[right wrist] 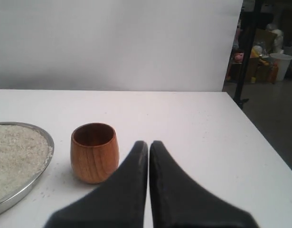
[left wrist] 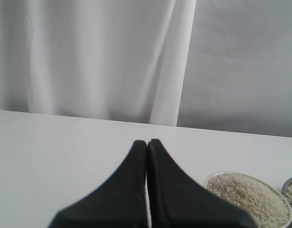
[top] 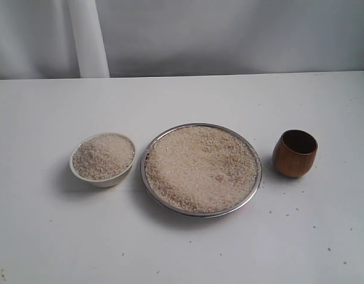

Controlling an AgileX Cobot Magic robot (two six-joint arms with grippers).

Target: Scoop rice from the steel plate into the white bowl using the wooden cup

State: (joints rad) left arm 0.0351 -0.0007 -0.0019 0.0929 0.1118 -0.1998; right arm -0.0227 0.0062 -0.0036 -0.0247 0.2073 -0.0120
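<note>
Status as I read it from the remote station:

1. The left claw [left wrist: 146,142] is clenched with its fingers pressed together and nothing between them. The right claw [right wrist: 148,143] is clenched in the same way, also empty.
2. The steel plate [top: 199,213] sits at the middle of the desk [top: 182,254], and rice [top: 200,168] fills it to the rim.
3. The white bowl [top: 105,180] stands beside the plate toward the left edge, not touching it, and is heaped with rice.
4. The wooden cup [top: 295,154] stands upright toward the right edge, near the plate but apart from it. It is clear of the right claw.
5. Stray grains [top: 300,228] lie toward the front right corner.
</note>
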